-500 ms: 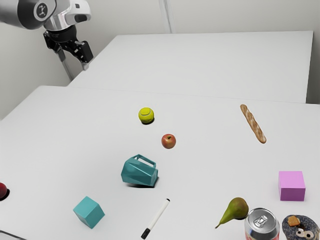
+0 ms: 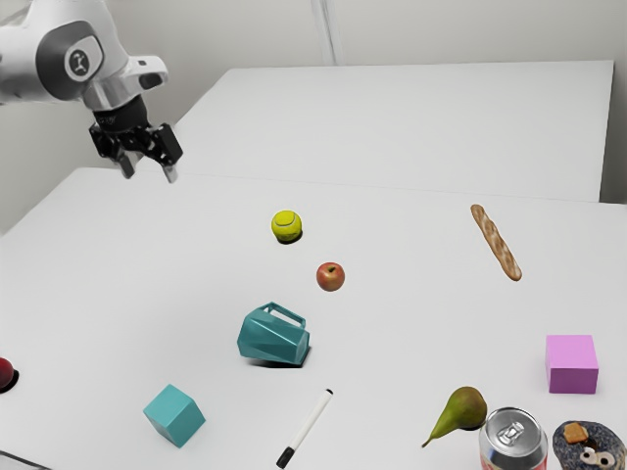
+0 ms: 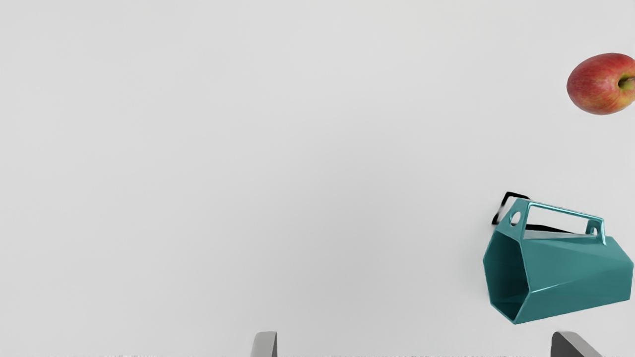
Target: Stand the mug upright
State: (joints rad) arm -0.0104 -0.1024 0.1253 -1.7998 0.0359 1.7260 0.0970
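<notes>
Tool (image 2: 149, 175) high above bench (image 2: 392, 333), directed downward, fingers apart. Mug (image 2: 274, 336), one, on its side upon bench. One each: apple (image 2: 330, 277), tennis ball (image 2: 286, 225), baguette (image 2: 497, 243), marker (image 2: 312, 421), pear (image 2: 462, 409), can (image 2: 514, 452), doughnut (image 2: 570, 458), teal block (image 2: 171, 416), pink block (image 2: 571, 374), red round item (image 2: 5, 373).

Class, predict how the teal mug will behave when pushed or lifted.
The teal mug has crisp-edged walls and probably won't bend. It lies on its side, and its flat facets should resist rolling, though it may rock. The hollow inside suggests modest weight.
</notes>
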